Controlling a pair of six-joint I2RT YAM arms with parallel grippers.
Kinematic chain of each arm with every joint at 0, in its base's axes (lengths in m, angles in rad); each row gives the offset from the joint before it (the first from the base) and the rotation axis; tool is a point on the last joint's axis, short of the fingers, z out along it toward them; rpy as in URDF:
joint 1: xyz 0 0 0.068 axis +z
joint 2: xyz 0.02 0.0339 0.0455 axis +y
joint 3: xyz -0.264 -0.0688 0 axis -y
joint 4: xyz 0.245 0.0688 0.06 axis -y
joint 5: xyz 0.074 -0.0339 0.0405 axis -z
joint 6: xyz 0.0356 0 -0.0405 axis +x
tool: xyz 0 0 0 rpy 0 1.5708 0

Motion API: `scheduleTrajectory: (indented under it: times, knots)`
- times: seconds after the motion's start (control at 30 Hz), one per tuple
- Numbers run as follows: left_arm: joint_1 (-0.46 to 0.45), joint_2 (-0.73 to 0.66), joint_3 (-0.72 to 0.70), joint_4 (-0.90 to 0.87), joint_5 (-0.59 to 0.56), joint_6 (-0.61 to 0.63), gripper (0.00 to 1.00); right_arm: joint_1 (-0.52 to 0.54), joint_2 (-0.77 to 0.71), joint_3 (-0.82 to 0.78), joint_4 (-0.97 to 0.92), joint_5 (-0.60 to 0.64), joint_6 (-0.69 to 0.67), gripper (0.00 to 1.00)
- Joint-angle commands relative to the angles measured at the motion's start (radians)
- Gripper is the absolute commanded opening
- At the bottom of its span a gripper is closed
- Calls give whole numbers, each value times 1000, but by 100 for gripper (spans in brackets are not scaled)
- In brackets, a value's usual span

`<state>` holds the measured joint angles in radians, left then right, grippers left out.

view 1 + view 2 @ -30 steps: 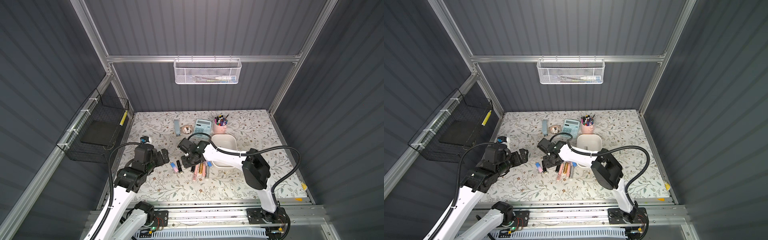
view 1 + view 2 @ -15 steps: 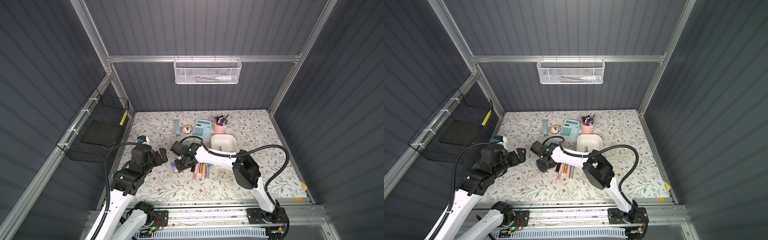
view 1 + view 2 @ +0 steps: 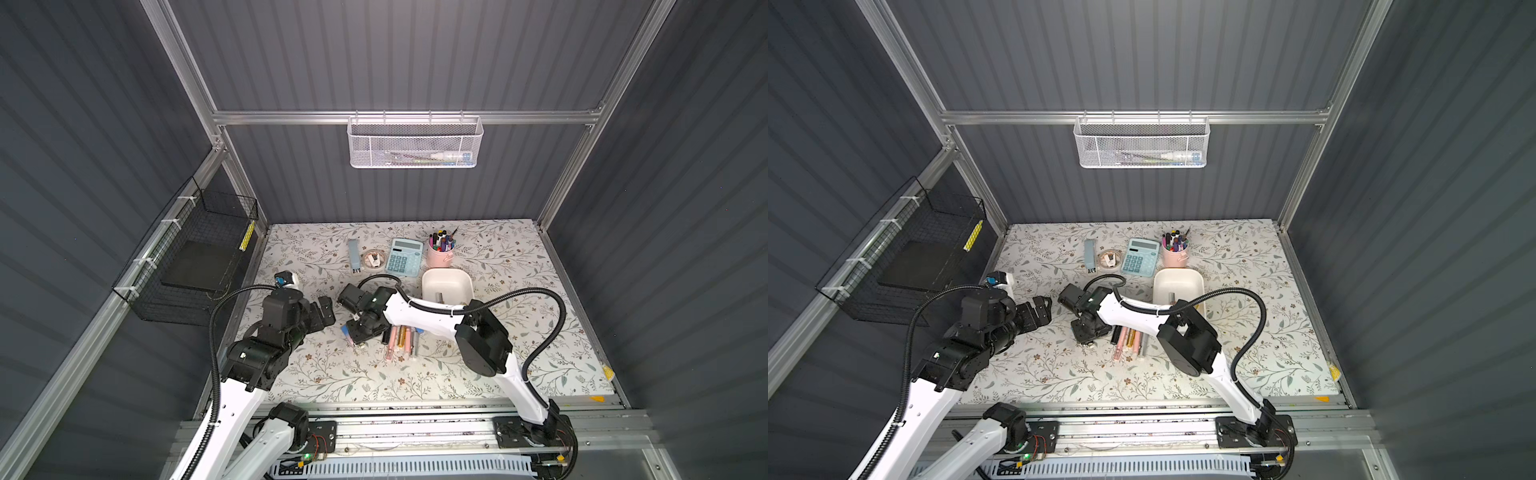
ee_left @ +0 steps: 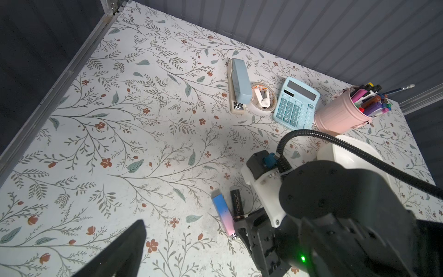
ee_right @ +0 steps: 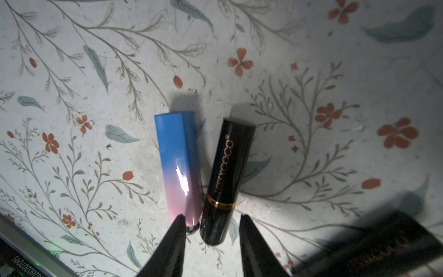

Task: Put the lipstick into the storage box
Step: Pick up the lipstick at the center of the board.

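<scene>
While the left gripper (image 3: pixel 1040 309) hangs over the near left part of the table (image 3: pixel 332 374), jaws spread wide and empty, having drawn back a little over the last second, the real change is on the right. The right gripper (image 5: pixel 212 217) has slid away from the row of pink and gold tubes (image 3: pixel 401 338) and now sits low over the pair lying just beside that row, on the left arm's side. Its wrist view shows the fingers parted, one on each side of the base end of the black lipstick (image 5: pixel 227 172), with a gap showing on at least one side, so nothing is clamped yet. The black lipstick lies flat on the table, close alongside a blue-to-pink lipstick (image 5: pixel 178 163). The two seem to touch near their lower ends, and one fingertip sits right at the neighbour's pink end. I judge this to be the end of the approach: the pick is lined up and the squeeze not made. The neighbour may get nudged if the jaws close as they stand. Farther back and to the right, well apart from the pair, the storage box (image 3: pixel 445 271) stands open-topped with a small grey item in it. Behind it, the calculator (image 3: pixel 404 257) and pink pen cup (image 3: pixel 440 255) have not moved.
</scene>
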<state>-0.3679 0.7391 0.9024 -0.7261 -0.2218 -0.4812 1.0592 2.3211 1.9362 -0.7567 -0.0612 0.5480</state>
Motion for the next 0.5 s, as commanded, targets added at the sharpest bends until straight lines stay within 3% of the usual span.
scheduleTrajectory:
  times: [0.0,0.47]
  knots:
    - [-3,0,6,-13,-11,22,100,-3,27,35,-32,0,-11,40]
    - [-3,20,-7,4,2,26,100,-26,62,40,-37,-1,-11,39]
